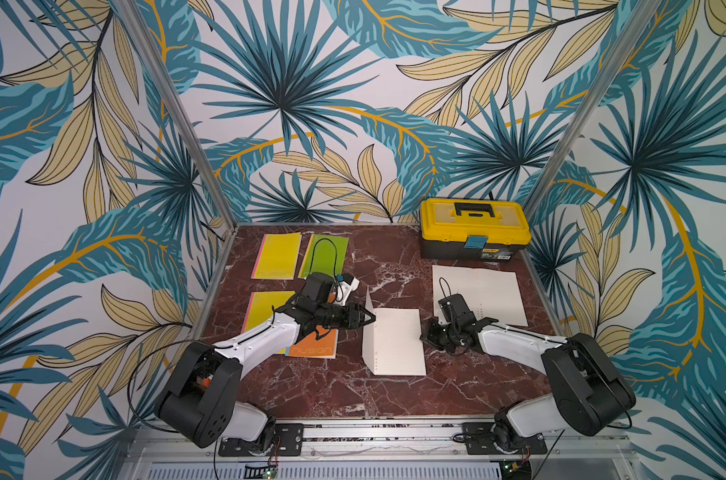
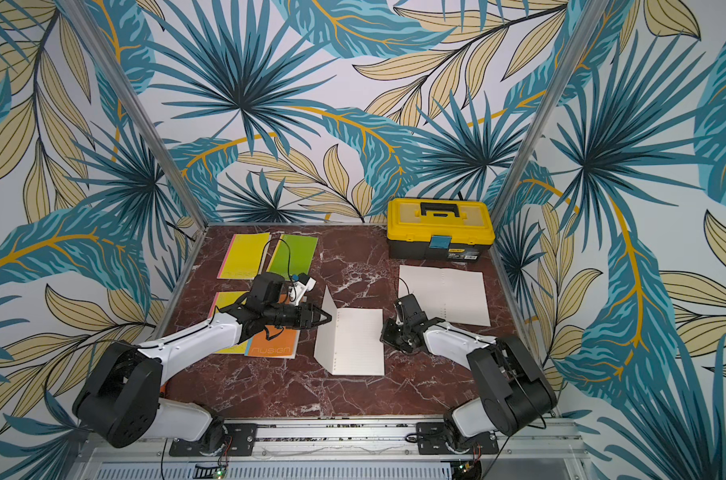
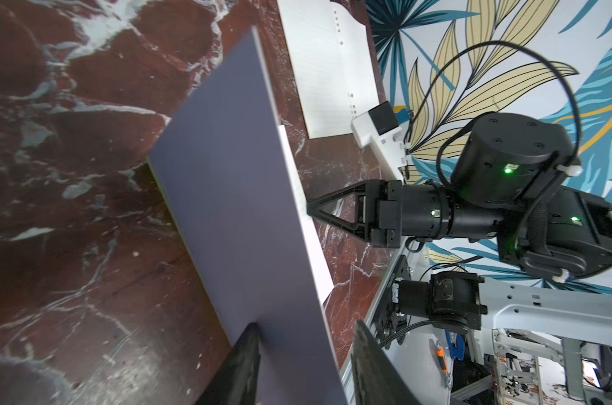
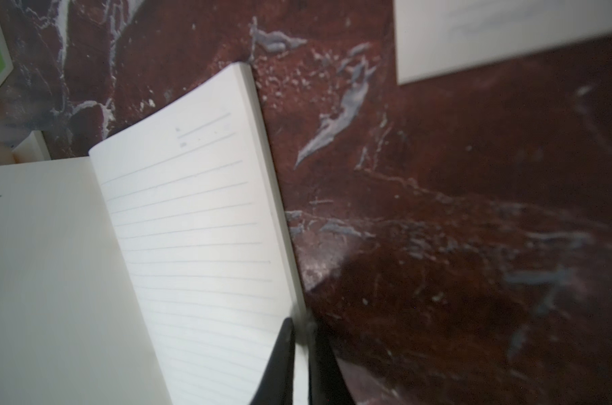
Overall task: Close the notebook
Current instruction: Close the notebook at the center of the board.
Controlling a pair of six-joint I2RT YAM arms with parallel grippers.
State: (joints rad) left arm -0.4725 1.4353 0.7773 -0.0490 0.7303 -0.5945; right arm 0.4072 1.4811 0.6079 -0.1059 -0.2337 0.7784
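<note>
Top views: notebook (image 1: 396,340) lay open mid-table, between the two arms.
Its dark cover (image 3: 227,196) stood tilted up on the left side, while the lined pages (image 4: 206,210) lay flat on the marble table (image 1: 353,395). Left gripper (image 1: 371,318) sat at the cover's free edge, jaws narrow, that edge between them. Right gripper (image 3: 310,210) was nearly closed, pinching the right edge of the pages. A second open white pad (image 1: 477,291) lay far right, near a yellow toolbox (image 1: 473,228). Coloured notebooks (image 1: 276,255) lay at the left.
</note>
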